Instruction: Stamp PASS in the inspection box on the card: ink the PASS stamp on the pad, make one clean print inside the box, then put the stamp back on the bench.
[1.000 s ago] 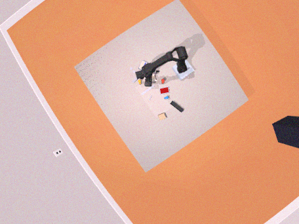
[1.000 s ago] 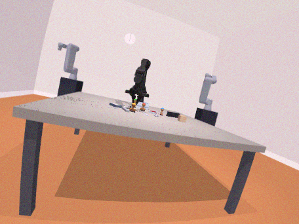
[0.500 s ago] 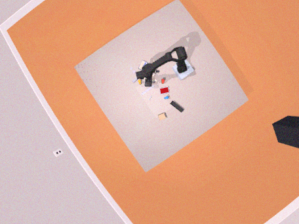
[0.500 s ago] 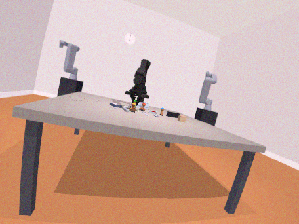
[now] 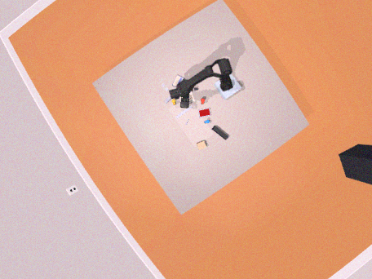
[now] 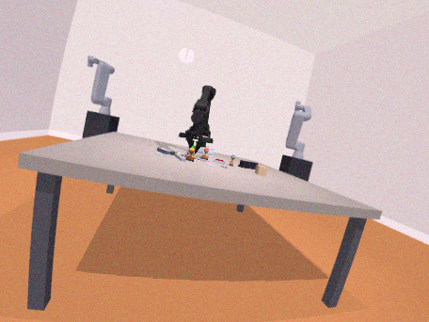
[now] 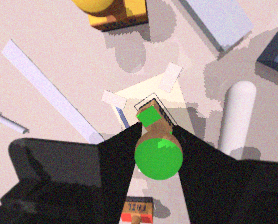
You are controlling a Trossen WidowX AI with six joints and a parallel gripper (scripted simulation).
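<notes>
My gripper (image 7: 157,128) (image 6: 194,149) is shut on the green-topped stamp, whose round green knob (image 7: 159,159) faces the wrist camera. The stamp's brown base with a green patch (image 7: 149,116) is over the outlined box (image 7: 145,99) on the cream card (image 7: 145,88). The base covers much of the box; whether it touches the card, and any print beneath, cannot be told. White tape (image 7: 171,77) lies across a card corner. A dark-edged case (image 7: 270,56) (image 5: 178,81) (image 6: 166,151), perhaps an ink pad, is beyond the card. A red pad (image 5: 205,112) (image 6: 219,160) lies on the other side.
A yellow stamp (image 7: 120,14) (image 5: 174,102), a red-marked FAIL stamp (image 7: 137,206) (image 5: 202,101) and a blue-topped stamp (image 5: 207,121) stand around. Also there: a grey bar (image 7: 217,20), white rod (image 7: 239,115), pale strip (image 7: 50,90), black block (image 5: 220,132) and tan block (image 5: 201,144).
</notes>
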